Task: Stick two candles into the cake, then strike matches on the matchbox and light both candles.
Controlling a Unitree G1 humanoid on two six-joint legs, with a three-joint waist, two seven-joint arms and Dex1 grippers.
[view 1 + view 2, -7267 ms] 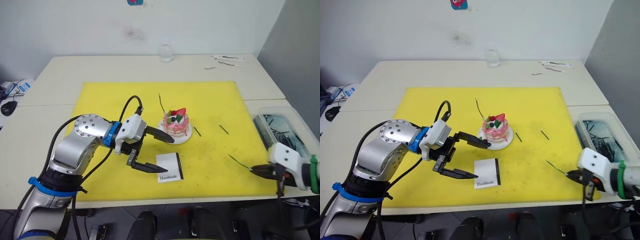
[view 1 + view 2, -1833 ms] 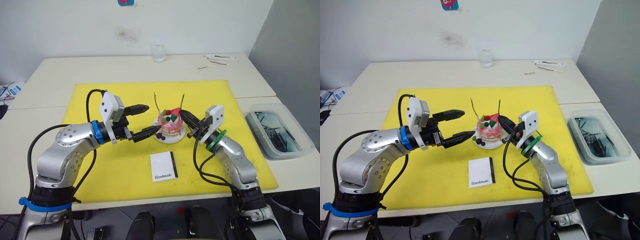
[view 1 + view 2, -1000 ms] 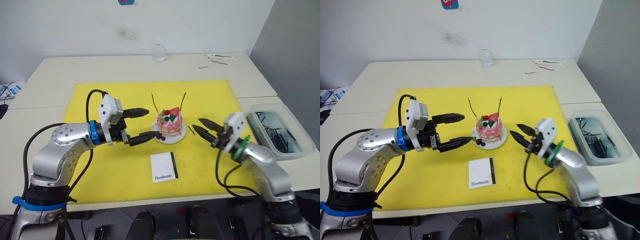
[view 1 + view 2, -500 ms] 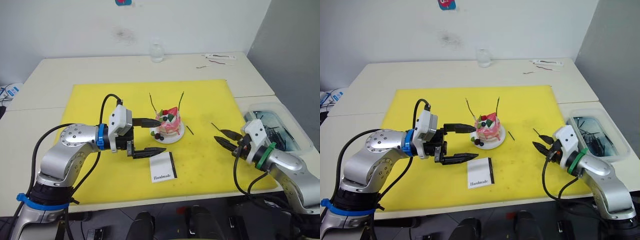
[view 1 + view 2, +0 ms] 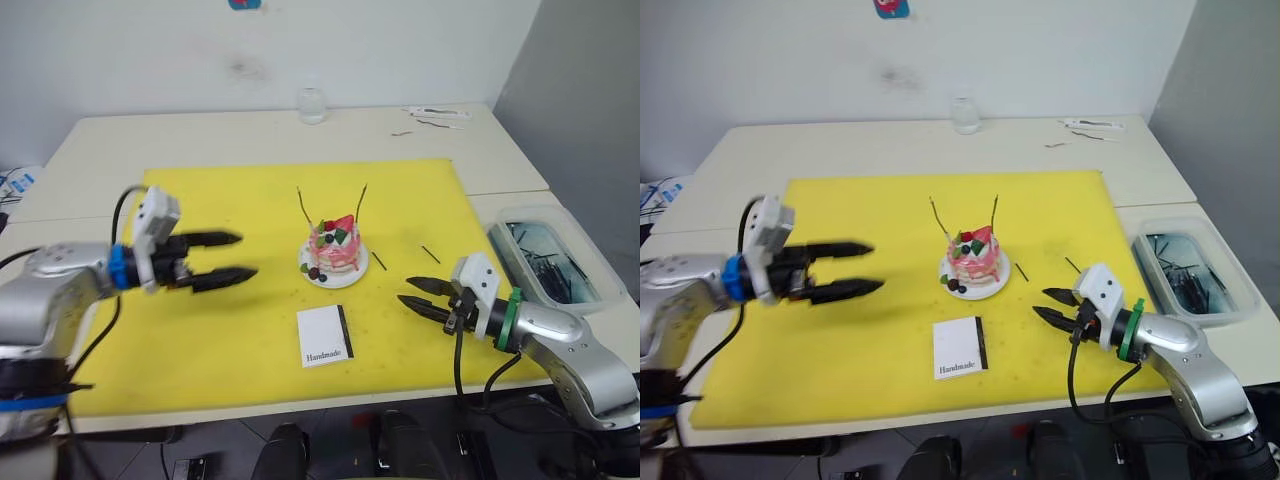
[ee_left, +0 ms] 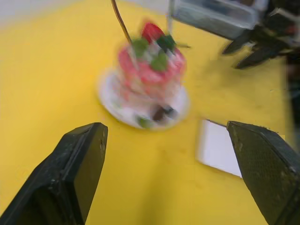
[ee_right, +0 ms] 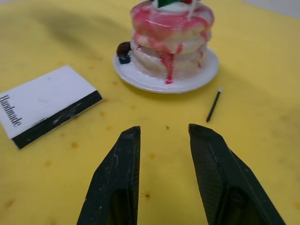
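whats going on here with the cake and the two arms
Both candles already stand in the cake on the yellow mat. Both grippers are open and empty: the left gripper hovers to the cake's left, the right gripper near a match. The matchbox lies untouched; nothing is lit.

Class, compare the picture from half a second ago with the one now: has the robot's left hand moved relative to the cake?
Yes. The left hand has drawn back toward the robot's left, away from the cake, leaving bare yellow mat between them; it is open and empty.
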